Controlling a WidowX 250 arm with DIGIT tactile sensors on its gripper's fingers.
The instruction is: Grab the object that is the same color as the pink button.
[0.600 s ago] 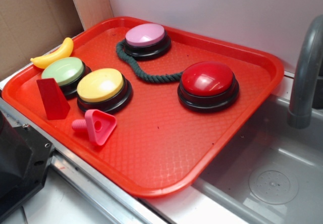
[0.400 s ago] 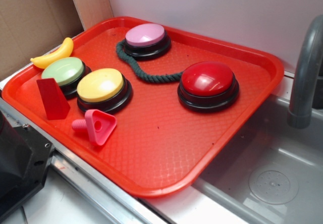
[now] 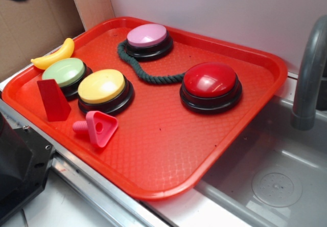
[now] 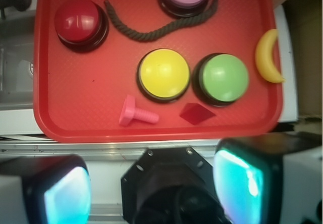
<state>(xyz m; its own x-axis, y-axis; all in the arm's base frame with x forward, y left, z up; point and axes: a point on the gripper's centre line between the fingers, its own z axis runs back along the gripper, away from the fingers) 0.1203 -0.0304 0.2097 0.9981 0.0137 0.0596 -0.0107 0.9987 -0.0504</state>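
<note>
The red tray [image 3: 168,150] carries everything, and I view it from high above with my hand [image 4: 154,193] held over its near edge, fingers spread wide apart and closed on nothing. None of the task is done beyond this overview: no approach, no contact.

On the tray, from largest to smallest: the red button [image 3: 210,81]; the yellow button [image 3: 101,86]; the green button [image 3: 64,72]; the pink button [image 3: 147,35] at the far edge, which sets the colour I must match; a dark rope [image 3: 140,71] curling round its base; the dark-red wedge [image 3: 52,100]; a toy banana [image 3: 53,54]; and the pink piece [image 3: 97,127], my target, lying free near the front rim just in front of the yellow button, peg pointing sideways.

Remaining, in my judgement: descend over the pink piece, close on it, lift.
</note>
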